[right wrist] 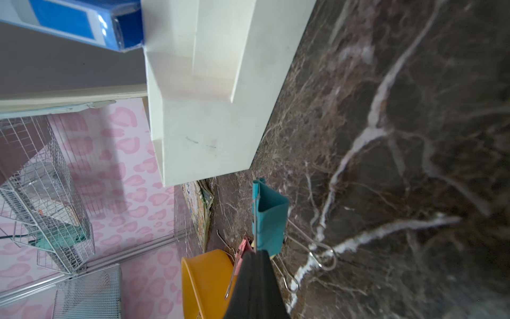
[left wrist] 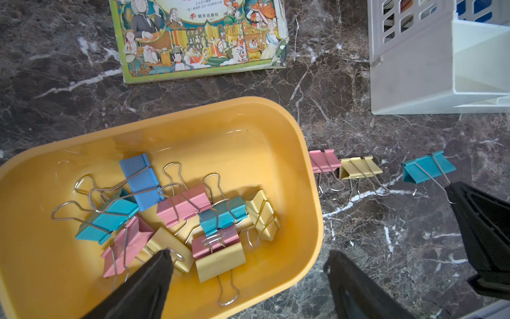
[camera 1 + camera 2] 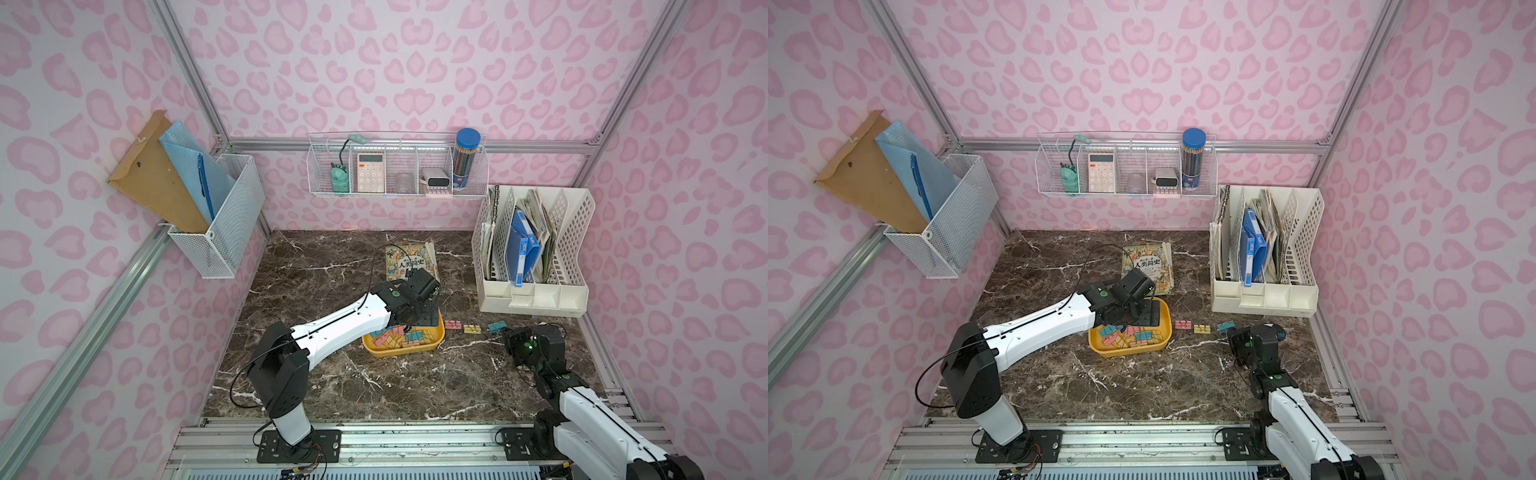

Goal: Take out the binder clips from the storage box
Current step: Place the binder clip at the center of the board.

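Note:
The yellow storage box (image 3: 395, 354) sits mid-table and holds several pastel binder clips (image 2: 182, 204) in a loose heap. My left gripper (image 2: 247, 256) hangs open over the box's right end; one finger (image 2: 160, 265) is above the heap and the other is outside the rim. Three clips lie in a row on the table to the right of the box: pink (image 2: 324, 160), yellow (image 2: 358, 167) and teal (image 2: 427, 165). My right gripper (image 1: 255, 255) is low at the table, shut on the teal clip's (image 1: 269, 215) wire handle. The row also shows in both top views, pink clip (image 3: 1182, 324) to teal clip (image 3: 495, 327).
A picture book (image 3: 411, 259) lies just behind the box. A white slotted file organizer (image 3: 536, 249) stands at the back right, close to the row of clips. White wire baskets hang on the back wall (image 3: 397, 166) and the left wall (image 3: 224, 216).

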